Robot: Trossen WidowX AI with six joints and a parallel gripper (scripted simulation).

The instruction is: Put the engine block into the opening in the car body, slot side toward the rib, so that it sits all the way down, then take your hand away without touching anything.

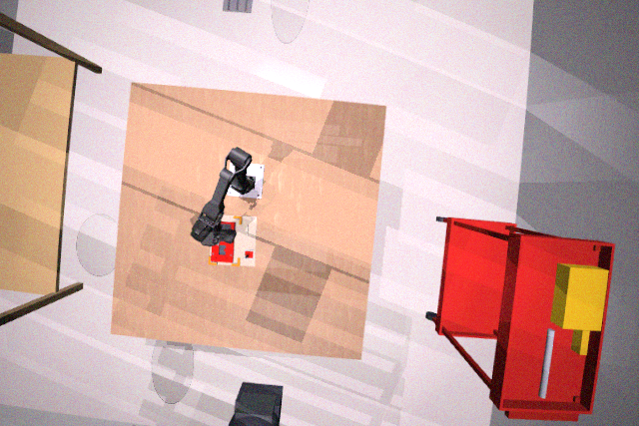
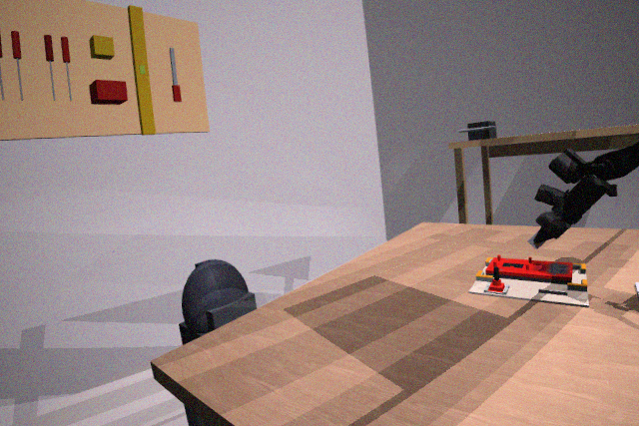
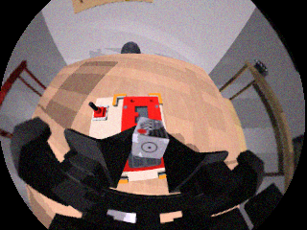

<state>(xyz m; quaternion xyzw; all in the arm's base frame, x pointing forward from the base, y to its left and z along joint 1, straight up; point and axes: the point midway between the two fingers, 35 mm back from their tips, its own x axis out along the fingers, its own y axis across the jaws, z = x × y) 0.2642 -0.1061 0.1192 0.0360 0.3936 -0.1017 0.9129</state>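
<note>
My gripper is shut on the engine block, a grey block with a ringed end face, dark grooves and a small red spot. The block is held tilted in the air above the car body, and in the wrist view it covers part of it. The red car body lies on the table. Its dark rectangular opening shows beyond the block in the wrist view and holds no block. The rib and which side carries the slot are unclear.
A white plate lies under and beside the car body. A red base with a black upright lever stands on it. Yellow corner brackets surround the body.
</note>
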